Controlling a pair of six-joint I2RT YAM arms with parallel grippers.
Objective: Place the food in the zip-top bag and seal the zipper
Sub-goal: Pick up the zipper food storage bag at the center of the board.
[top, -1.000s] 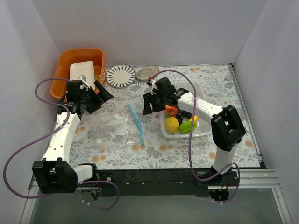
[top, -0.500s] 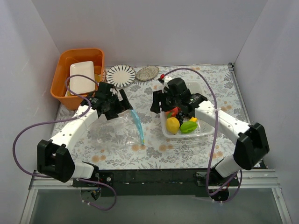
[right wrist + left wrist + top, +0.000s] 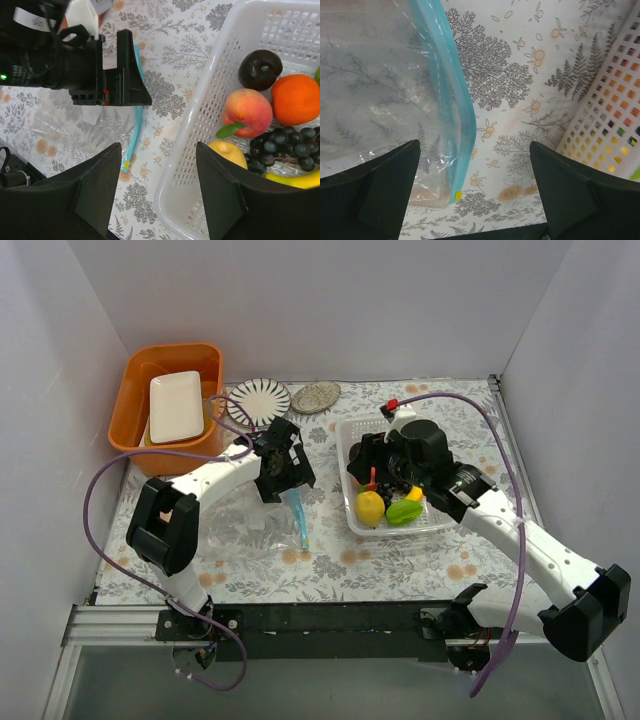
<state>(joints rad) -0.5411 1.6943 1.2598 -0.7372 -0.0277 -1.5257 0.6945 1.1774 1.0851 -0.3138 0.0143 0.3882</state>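
Observation:
The clear zip-top bag point(image 3: 235, 522) lies flat left of centre, its light blue zipper point(image 3: 296, 510) along its right edge. My left gripper point(image 3: 283, 476) is open and empty just above the zipper's far end. In the left wrist view the zipper point(image 3: 451, 100) and bag point(image 3: 370, 100) lie between my spread fingers point(image 3: 375, 195). The food sits in the white lattice basket point(image 3: 352, 523): lemon point(image 3: 370, 508), green star fruit, peach point(image 3: 247, 112), plum point(image 3: 260, 69), orange point(image 3: 296, 99), grapes point(image 3: 282, 145), banana point(image 3: 295, 180). My right gripper point(image 3: 366, 466) is open and empty over the basket's left rim point(image 3: 200, 145).
An orange bin point(image 3: 135, 430) holding a white tray point(image 3: 178, 405) stands at the back left. A striped plate point(image 3: 258, 400) and a grey dish point(image 3: 316, 395) lie at the back. White walls close in the table on three sides.
My left arm has swung right from the orange bin to over the bag's zipper. My right gripper has moved right, from the gap beside the bag to over the basket.

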